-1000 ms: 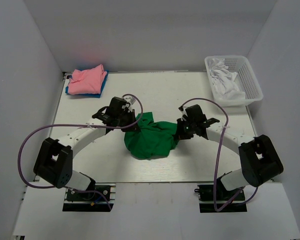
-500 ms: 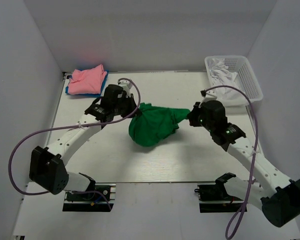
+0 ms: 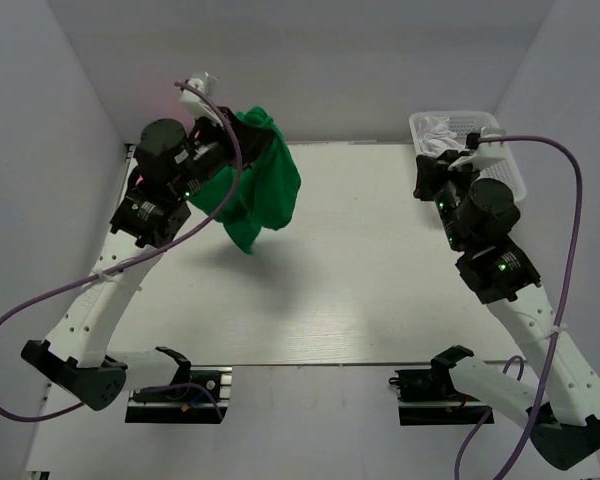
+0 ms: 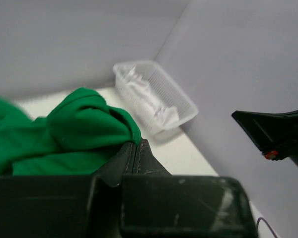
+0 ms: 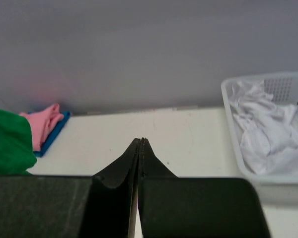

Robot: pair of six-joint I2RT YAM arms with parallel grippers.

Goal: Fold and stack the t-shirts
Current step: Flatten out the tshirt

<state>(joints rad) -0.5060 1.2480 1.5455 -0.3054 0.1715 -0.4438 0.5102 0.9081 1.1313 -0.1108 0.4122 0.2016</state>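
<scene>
My left gripper (image 3: pixel 237 135) is raised high at the back left and is shut on the bright green t-shirt (image 3: pixel 260 190), which hangs bunched below it, off the table. In the left wrist view the shut fingertips (image 4: pixel 137 145) pinch a fold of the green t-shirt (image 4: pixel 64 131). My right gripper (image 3: pixel 426 176) is raised at the back right, shut and empty; its closed tips (image 5: pixel 140 142) hold nothing. The right wrist view shows a folded pink t-shirt (image 5: pixel 43 123) on a blue one (image 5: pixel 53 138) at the back left, and the green t-shirt's edge (image 5: pixel 7 141). A white t-shirt (image 5: pixel 265 131) lies crumpled in the basket.
The white mesh basket (image 3: pixel 508 165) stands at the back right corner with the white cloth (image 3: pixel 442 133) in it; it also shows in the left wrist view (image 4: pixel 181 101). Grey walls close the table on three sides. In the top view my left arm hides the pink and blue stack.
My left gripper has lifted the green t-shirt off the table, up and toward the back left. My right gripper has let go of it and swung up to the back right.
</scene>
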